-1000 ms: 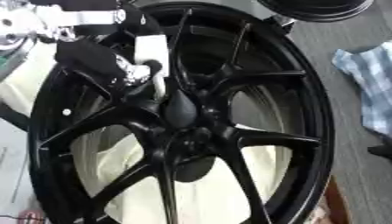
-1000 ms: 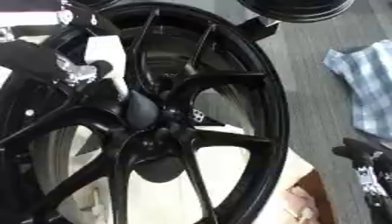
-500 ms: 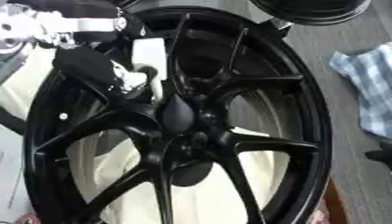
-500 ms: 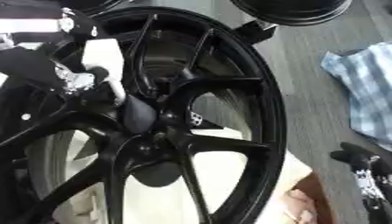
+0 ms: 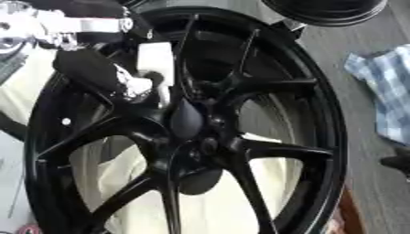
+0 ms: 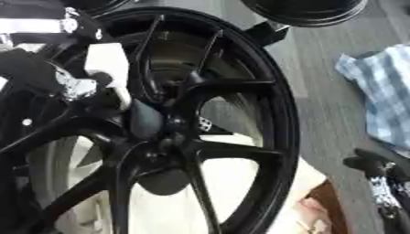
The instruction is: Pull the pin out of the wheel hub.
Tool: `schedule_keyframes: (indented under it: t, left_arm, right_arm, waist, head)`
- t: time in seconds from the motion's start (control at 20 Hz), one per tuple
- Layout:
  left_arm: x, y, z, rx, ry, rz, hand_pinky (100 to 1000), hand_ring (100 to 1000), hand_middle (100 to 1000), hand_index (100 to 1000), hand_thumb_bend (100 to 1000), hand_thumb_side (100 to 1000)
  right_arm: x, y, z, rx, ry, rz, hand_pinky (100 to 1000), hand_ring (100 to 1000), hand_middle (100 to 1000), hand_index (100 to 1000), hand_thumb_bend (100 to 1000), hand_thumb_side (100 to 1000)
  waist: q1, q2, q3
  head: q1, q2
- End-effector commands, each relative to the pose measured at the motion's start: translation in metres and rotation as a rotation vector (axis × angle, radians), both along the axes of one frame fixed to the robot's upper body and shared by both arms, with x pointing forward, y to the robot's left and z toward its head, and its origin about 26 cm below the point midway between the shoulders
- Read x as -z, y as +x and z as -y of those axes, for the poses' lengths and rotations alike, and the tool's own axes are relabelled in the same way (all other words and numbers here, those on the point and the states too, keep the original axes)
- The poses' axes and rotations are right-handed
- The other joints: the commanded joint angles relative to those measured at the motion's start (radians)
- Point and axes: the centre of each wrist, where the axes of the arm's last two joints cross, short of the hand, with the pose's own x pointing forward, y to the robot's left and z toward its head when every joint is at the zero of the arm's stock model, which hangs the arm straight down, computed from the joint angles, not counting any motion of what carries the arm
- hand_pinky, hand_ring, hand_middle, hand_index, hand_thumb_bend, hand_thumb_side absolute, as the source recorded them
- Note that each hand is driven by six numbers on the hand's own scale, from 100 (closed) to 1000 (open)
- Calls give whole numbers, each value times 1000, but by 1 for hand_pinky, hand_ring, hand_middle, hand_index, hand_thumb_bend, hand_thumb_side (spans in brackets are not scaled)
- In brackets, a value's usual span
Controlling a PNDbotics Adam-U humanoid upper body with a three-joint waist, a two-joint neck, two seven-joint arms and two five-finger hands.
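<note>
A large black alloy wheel [image 5: 320, 137] with thin spokes fills both views, tilted toward me. Its hub [image 5: 204, 141] sits at the middle, and I cannot make out the pin among the dark parts there. My left hand [image 5: 96, 73], black with silver joints and a white block on it, comes in from the upper left. It lies over the spokes and reaches down onto the hub's upper edge. My right hand [image 6: 386, 183] rests at the lower right edge, away from the wheel, with its fingers relaxed.
A blue checked cloth [image 6: 384, 100] lies on the grey surface to the right. A second black round rim [image 5: 328, 9] stands at the top edge. Cream sheeting [image 5: 272, 201] shows under the wheel. A pinkish shape [image 6: 308, 214] sits at the bottom.
My left hand has edged slightly down toward the hub. The wheel and my right hand stay where they were.
</note>
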Motion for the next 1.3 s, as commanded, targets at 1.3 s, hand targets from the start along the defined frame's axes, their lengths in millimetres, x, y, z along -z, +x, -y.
schedule_keyframes:
  t: [1.3]
  left_arm:
    - [-35, -34, 5, 8, -134, 75, 763, 701, 558, 439, 100, 244]
  right_arm:
    - [-5, -3, 2, -9, -5, 7, 1000, 778, 653, 793, 100, 732]
  waist:
    - [-1, -41, 7]
  head:
    - [-5, -2]
